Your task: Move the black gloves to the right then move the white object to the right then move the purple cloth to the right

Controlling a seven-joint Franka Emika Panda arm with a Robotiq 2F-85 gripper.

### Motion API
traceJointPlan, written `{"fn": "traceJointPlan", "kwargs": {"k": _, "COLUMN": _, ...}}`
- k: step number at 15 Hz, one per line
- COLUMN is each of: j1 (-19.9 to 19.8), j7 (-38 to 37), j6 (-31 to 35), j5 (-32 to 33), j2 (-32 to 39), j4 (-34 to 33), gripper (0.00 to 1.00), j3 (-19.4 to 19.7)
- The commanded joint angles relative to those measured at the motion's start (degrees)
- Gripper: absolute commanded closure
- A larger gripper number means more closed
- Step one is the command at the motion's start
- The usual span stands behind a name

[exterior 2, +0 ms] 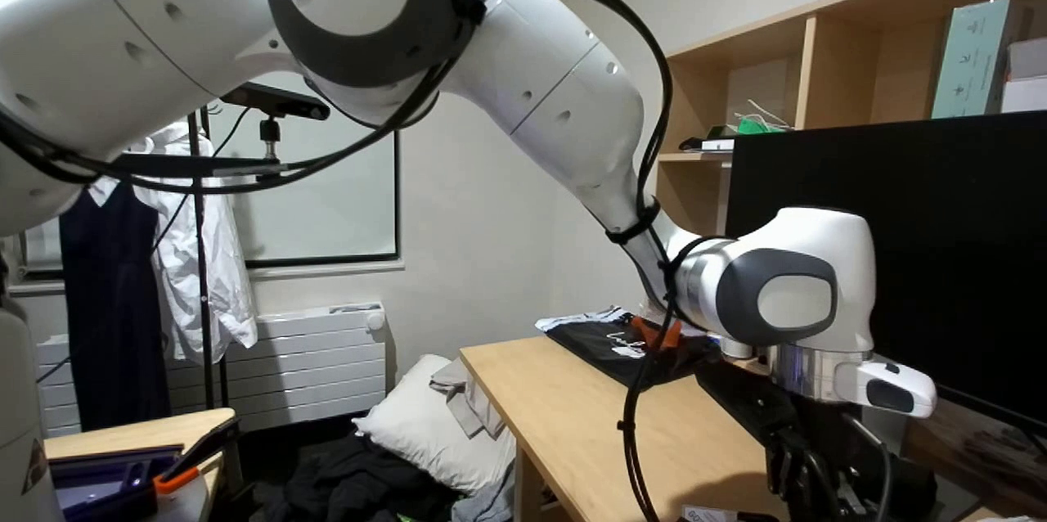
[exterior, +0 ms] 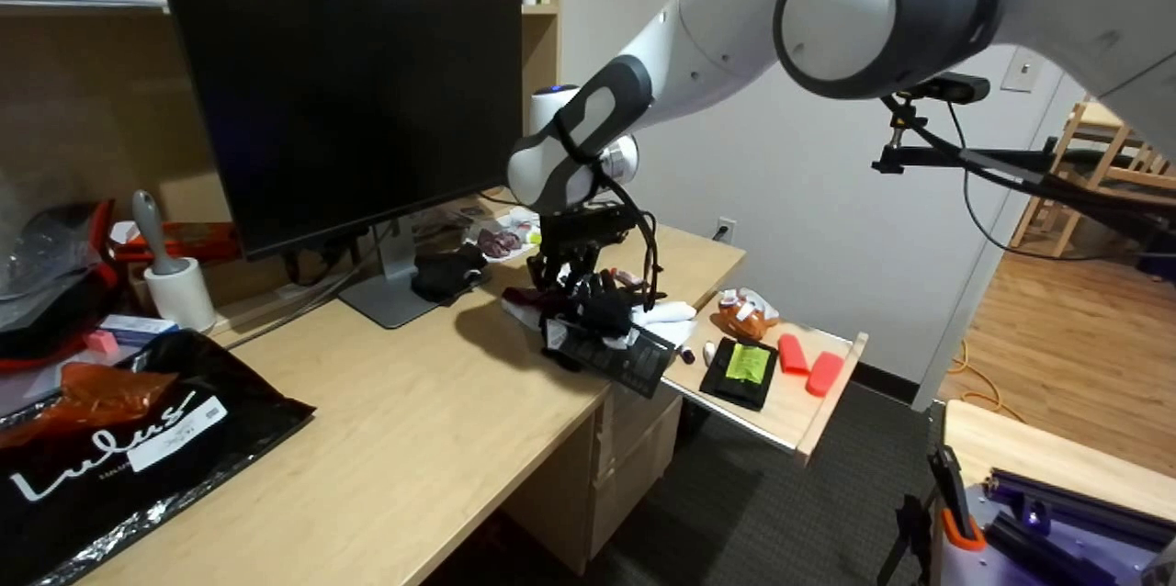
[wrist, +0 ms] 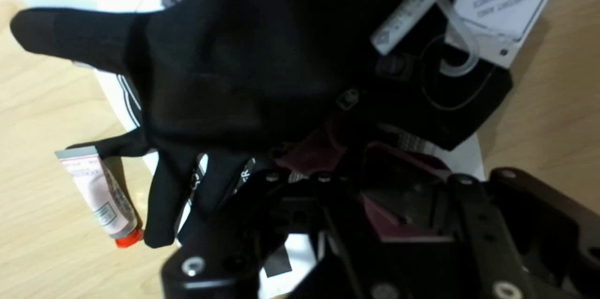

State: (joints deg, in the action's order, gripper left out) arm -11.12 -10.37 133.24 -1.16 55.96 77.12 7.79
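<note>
The black gloves are bunched under my gripper at the desk edge, a dark tag card sticking out over the edge. In the wrist view the gloves fill the upper middle, fingers splayed left and white tags at right. The white object, a white bundle, lies beside the gloves, toward the drawer. The purple cloth, dark purple-red, shows by my gripper and partly under the gloves; it also shows in an exterior view. The dark fingers blend with the fabric, so whether they grip anything is unclear.
An open drawer holds a black pouch, red-orange pieces and an orange bundle. The monitor stands behind, a black bundle by its base. A black lettered bag lies at the desk's near left.
</note>
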Motion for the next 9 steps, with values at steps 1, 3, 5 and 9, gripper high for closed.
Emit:
{"fn": "traceJointPlan", "kwargs": {"k": 1, "j1": 0.09, "j7": 1.41, "j6": -7.89, "j5": -1.25, "j2": 0.70, "j4": -5.75, "gripper": 0.67, "j3": -1.46}}
{"fn": "traceJointPlan", "kwargs": {"k": 3, "j1": 1.52, "j7": 1.18, "j6": -7.04, "j5": -0.55, "j2": -0.93, "j4": -6.04, "gripper": 0.56, "j3": -1.69}}
{"fn": "traceJointPlan", "kwargs": {"k": 5, "j1": 3.65, "j7": 1.10, "j6": -4.27, "j5": 0.48, "j2": -2.96, "j4": -5.38, "gripper": 0.44, "j3": -1.71}}
{"fn": "traceJointPlan", "kwargs": {"k": 9, "j1": 8.44, "j7": 4.89, "j6": -1.52, "j5": 2.47, "j2": -6.76, "j4": -2.68, "gripper": 0.18, "j3": -3.64}}
